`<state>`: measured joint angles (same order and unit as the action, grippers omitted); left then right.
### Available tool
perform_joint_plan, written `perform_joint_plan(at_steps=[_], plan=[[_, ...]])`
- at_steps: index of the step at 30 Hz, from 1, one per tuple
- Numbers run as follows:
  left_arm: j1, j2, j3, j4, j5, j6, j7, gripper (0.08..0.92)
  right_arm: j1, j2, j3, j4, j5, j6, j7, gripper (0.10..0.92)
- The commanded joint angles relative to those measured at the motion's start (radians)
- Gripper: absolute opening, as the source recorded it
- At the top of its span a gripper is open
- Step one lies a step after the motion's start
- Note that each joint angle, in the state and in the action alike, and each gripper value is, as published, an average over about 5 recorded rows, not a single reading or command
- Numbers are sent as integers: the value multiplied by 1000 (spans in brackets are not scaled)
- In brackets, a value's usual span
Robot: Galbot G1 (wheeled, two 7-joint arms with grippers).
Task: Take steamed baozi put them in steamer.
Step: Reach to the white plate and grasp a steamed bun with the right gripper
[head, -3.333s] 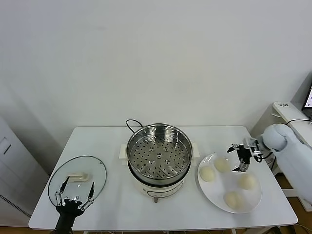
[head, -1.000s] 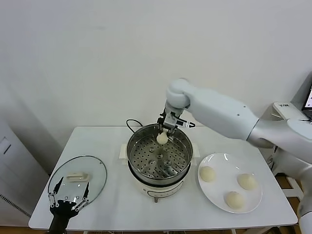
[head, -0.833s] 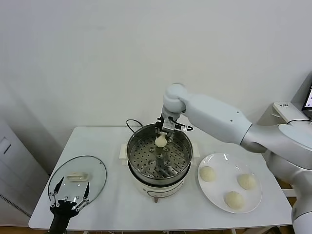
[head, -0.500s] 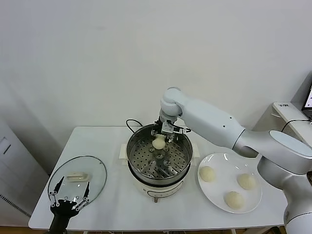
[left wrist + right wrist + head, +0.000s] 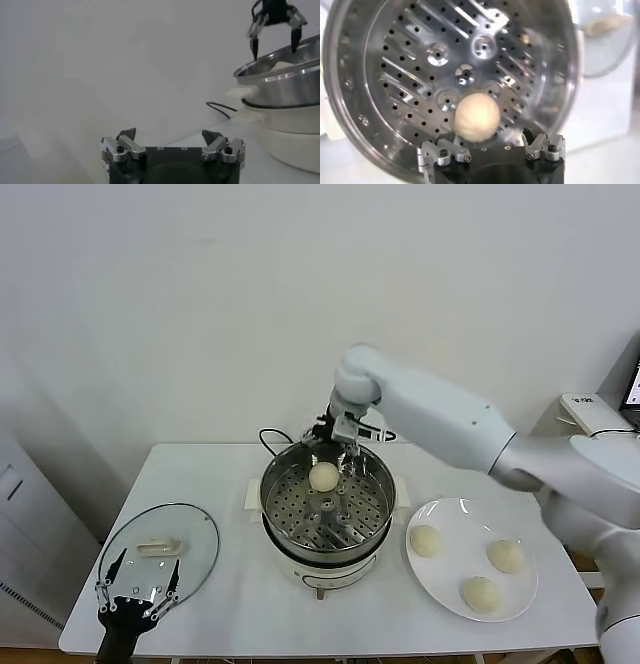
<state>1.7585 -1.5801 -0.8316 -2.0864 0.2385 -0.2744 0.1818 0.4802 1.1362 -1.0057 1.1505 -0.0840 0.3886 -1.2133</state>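
One cream-white baozi (image 5: 323, 476) lies loose on the perforated tray of the steel steamer (image 5: 266, 496), toward its back. My right gripper (image 5: 335, 436) hovers just above it at the steamer's back rim, open and holding nothing. In the right wrist view the baozi (image 5: 477, 116) rests on the steamer's tray (image 5: 410, 65) just beyond the spread right gripper (image 5: 487, 137). Three more baozi (image 5: 426, 539) (image 5: 507, 555) (image 5: 480, 593) sit on the white plate (image 5: 455, 574) at the right. My left gripper (image 5: 145, 569) waits open at the table's front left.
The glass lid (image 5: 195, 534) with its white handle lies flat at the front left, partly under the left gripper. The steamer's black cord (image 5: 268, 436) loops behind the pot. The left wrist view shows the steamer (image 5: 280, 82) and the right gripper (image 5: 274, 50) far off.
The right gripper lowered the baozi into the steamer, opened and let it go onto the tray, then rose a little. The plate went from holding several baozi to three. The left arm stayed put.
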Motion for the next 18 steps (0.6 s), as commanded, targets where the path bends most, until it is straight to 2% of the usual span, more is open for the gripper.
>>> perform_joint_plan(at_steps=[1,6,14,18], plan=[[8,-11,-5,-4,-1,-8,0,823,276,-189,-308,-34,613,-573,4,823],[12,-8,-8,-6,-4,-10,-1,823,222,-258,-320,-110,532,-592,-33,823],[18,-6,-12,-13,-5,-8,-2,823,-42,-382,-157,9,299,-568,16,823],[27,2,-18,-18,-5,-7,-2,823,-172,-403,-90,25,236,-548,35,823]])
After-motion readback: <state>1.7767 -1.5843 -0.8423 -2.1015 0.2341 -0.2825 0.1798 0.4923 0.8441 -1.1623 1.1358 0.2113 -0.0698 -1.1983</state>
